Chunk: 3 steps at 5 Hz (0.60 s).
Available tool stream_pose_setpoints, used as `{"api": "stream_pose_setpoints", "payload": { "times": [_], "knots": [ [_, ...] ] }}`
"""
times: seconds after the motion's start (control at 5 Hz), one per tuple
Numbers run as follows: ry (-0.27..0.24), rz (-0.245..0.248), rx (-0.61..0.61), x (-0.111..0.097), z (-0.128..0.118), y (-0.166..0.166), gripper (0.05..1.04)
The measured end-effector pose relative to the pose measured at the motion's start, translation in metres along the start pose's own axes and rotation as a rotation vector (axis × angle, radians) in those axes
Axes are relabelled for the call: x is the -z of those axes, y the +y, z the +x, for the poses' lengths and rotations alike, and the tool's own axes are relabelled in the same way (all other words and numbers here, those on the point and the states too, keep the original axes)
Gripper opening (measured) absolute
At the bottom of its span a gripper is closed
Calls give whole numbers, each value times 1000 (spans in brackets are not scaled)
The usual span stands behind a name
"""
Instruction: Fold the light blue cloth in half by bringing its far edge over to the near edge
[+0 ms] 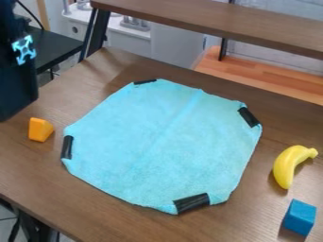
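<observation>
A black part of my arm [18, 66], marked with a light-blue emblem, stands at the upper left edge. Just below and to its right, an orange wedge-shaped block [40, 130] rests on the wooden table. A light-blue cloth [164, 142] lies spread flat over the middle, its corners folded or held under black tape strips. On the right side, a yellow toy banana [291, 165] lies beside the cloth without touching it. A blue block [300, 217] sits below the banana, near the lower right corner.
The brown tabletop [120, 217] surrounds the cloth. A raised brown shelf [214, 22] on dark supports crosses the top, with a lighter wooden surface [265, 78] behind it. A black side table [54, 47] and white cabinet [126, 40] stand beyond the upper left.
</observation>
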<state>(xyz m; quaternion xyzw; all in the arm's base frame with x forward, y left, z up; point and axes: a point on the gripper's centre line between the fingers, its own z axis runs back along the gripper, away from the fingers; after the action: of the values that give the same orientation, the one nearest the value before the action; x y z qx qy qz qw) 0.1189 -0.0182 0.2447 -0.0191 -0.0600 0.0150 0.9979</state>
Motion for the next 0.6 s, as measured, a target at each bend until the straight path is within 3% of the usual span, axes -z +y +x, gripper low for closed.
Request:
{"api": "stream_pose_setpoints", "payload": {
  "times": [0.2, 0.4, 0.6],
  "knots": [
    [1, -4, 2, 2, 0, 0, 999],
    [-59, -24, 39, 30, 29, 14, 999],
    [-90, -40, 198, 65, 65, 30, 999]
  ]
}}
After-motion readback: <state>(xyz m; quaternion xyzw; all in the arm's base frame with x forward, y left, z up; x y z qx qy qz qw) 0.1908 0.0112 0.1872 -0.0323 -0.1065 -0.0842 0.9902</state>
